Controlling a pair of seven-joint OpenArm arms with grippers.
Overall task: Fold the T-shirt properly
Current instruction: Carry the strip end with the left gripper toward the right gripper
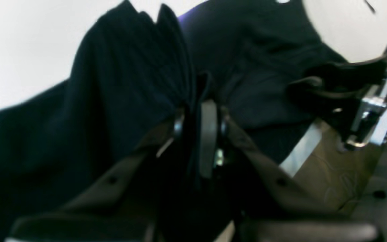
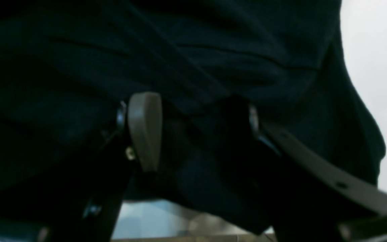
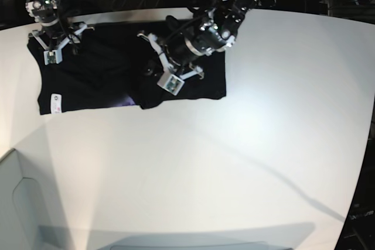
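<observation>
1. Seen from the base camera, the right gripper [image 3: 51,57] sits at the shirt's [image 3: 105,80] far left corner. Its jaws stand wide, with dark cloth bunched between the fingers [image 2: 144,131]; whether they truly pinch it cannot be told.
2. Further right, the left gripper [image 3: 158,68] is over the shirt's middle, nearly closed and clamped on a gathered ridge of fabric [image 1: 166,67].
3. To do this step well, the left arm should probably carry its pinch over evenly and keep the edge taut, while the right end holds the corner down so that the layers do not drag.
4. The shirt lies, partly lifted, on the white table [image 3: 234,162], toward its back-left part. It is plain black, with a small white tag [image 3: 56,102] on its left edge.
</observation>
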